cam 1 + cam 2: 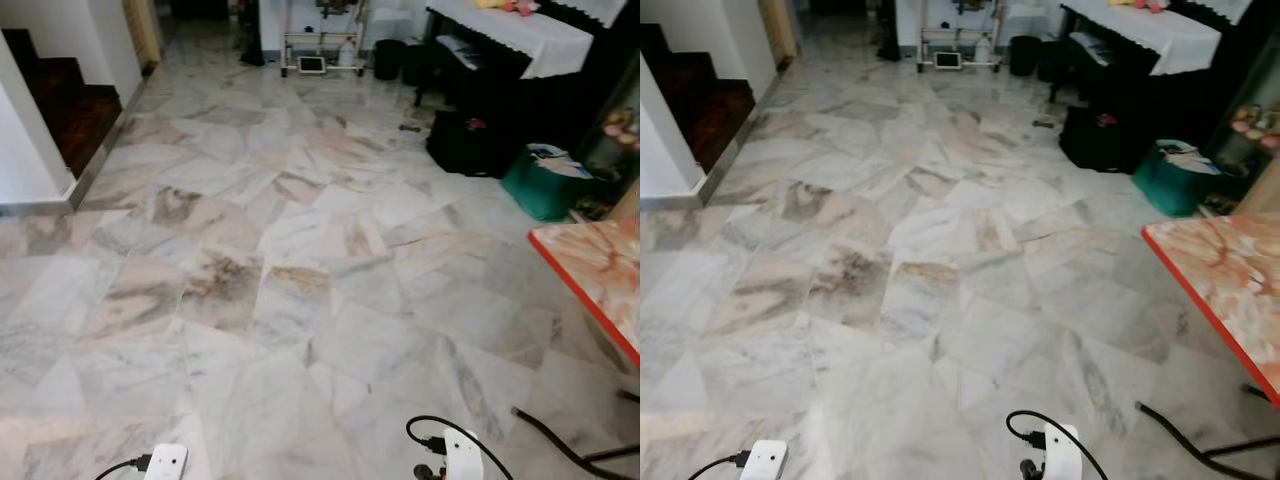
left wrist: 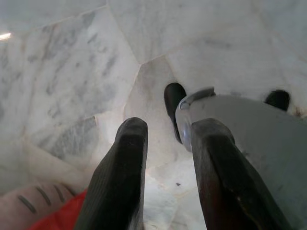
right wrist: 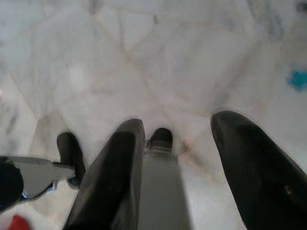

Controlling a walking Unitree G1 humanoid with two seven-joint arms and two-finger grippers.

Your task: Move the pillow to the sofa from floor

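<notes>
Both arms hang low over the grey-veined marble floor (image 1: 300, 300); their white wrist housings poke up at the bottom edge, the left one (image 1: 165, 462) and the right one (image 1: 462, 455). My left gripper (image 2: 169, 129) points down at the floor, open with nothing between its fingers. A pink, dark-striped and red thing (image 2: 43, 211) lies by its left finger; I cannot tell what it is. My right gripper (image 3: 180, 122) is also open and empty above the floor. My own silver leg and black foot (image 2: 173, 103) are below the fingers.
An orange marbled surface with a red edge (image 1: 595, 270) juts in at the right. Behind it stand a green box (image 1: 545, 185), a black bag (image 1: 465, 140) and a black piano under a white cloth (image 1: 520, 40). Dark stairs (image 1: 60, 110) rise at the left. A black cable (image 1: 560, 445) is plugged into each of my wrist housings.
</notes>
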